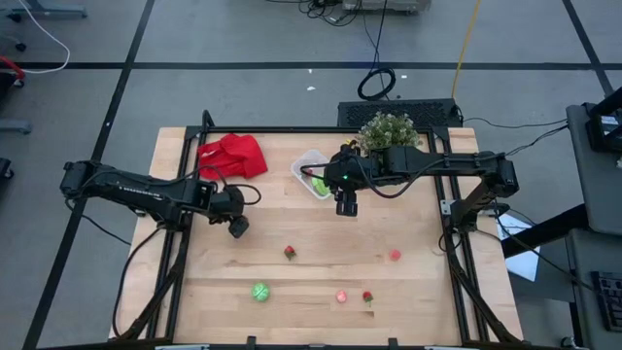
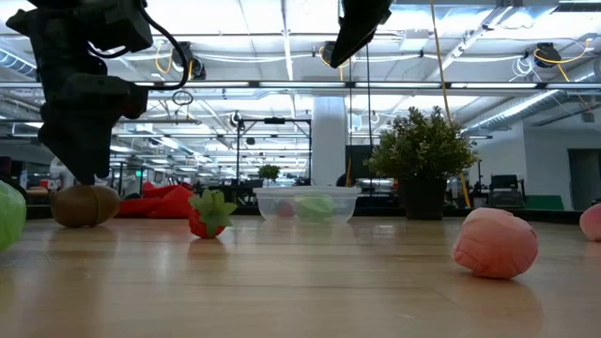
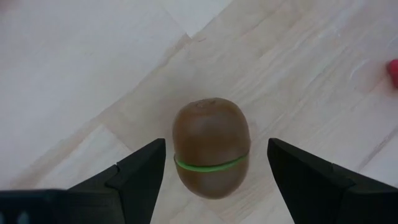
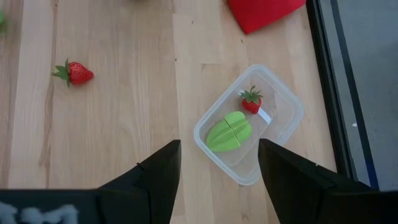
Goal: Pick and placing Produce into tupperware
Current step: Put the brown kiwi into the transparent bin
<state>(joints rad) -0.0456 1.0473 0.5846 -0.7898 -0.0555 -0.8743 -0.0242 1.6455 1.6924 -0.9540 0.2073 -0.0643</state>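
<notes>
- left gripper (image 3: 214,171) low over the table (image 1: 418,292), fingers (image 3: 140,171) spread wide, one on each side of the brown kiwi (image 3: 211,155); clear gap both sides, not touching it
- kiwi sits on the wood right between the left fingers, green band around its middle; in low view it rests on the table under the dark left gripper (image 2: 80,141)
- right gripper (image 4: 217,180) up in the air, fingers apart, nothing between them; high view puts it (image 1: 346,206) just beside the tupperware (image 1: 310,173)
- tupperware (image 4: 283,127) lies just ahead of the right gripper, below it, on the table near the back edge
- inside the tupperware: a green split piece (image 4: 229,132) and a small strawberry (image 4: 250,101), near each other
- another strawberry (image 4: 76,72) out on the wood, well apart from the right gripper and the tupperware; high view shows it (image 1: 290,253) between the two grippers, nearer the front
- green round piece (image 1: 260,291) well in front of the left gripper, near the table's front edge
- pink piece (image 1: 395,255), pink piece (image 1: 342,296) and red piece (image 1: 367,297) loose, well in front of the right gripper
- red cloth (image 1: 233,156) behind the left gripper, near the tupperware
- potted plant (image 1: 389,129) at the back edge, just behind the right arm
</notes>
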